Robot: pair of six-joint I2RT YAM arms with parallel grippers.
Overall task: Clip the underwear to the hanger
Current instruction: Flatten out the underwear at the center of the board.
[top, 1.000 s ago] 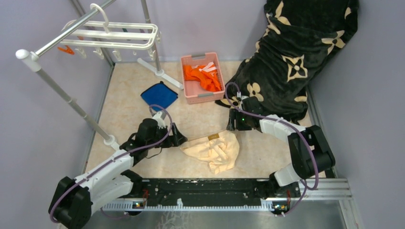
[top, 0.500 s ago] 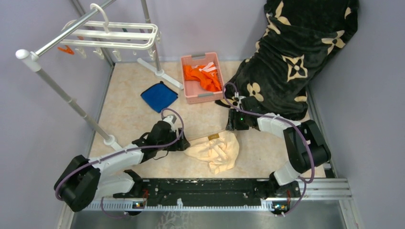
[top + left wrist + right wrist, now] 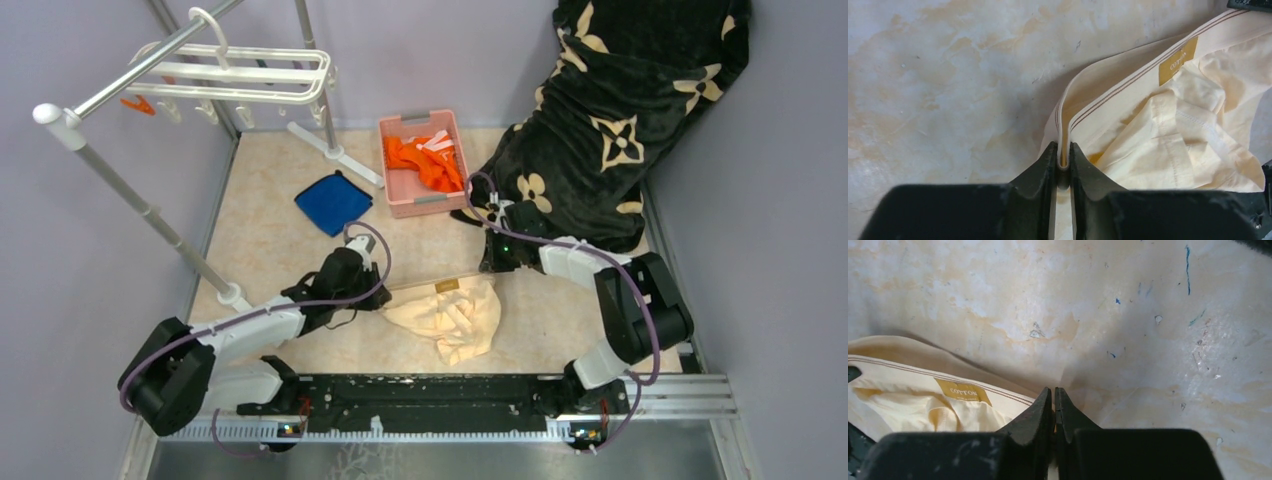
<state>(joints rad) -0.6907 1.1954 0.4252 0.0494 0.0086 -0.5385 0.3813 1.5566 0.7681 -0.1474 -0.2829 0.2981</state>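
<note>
The underwear [image 3: 450, 315] lies crumpled on the beige floor between my two arms, its waistband stretched straight along the far side with a small gold label [image 3: 447, 286]. My left gripper [image 3: 380, 297] is shut on the left end of the waistband; in the left wrist view the folded band [image 3: 1098, 107] is pinched between the fingertips [image 3: 1063, 155]. My right gripper [image 3: 497, 268] is shut at the waistband's right end, and the striped band [image 3: 908, 405] runs into its closed jaws [image 3: 1054, 400]. The white hanger [image 3: 240, 75] hangs on the rack at the far left, well away from both grippers.
A pink basket [image 3: 385, 165] with orange clothes [image 3: 425, 160] stands behind the underwear. A blue folded cloth [image 3: 334, 202] lies left of it. A black flowered blanket [image 3: 620, 110] fills the far right. The grey rack pole [image 3: 130, 205] slants down the left side.
Both grippers have gone from open to shut. The left arm has moved right onto the waistband's left end, and the right gripper has settled on its right end.
</note>
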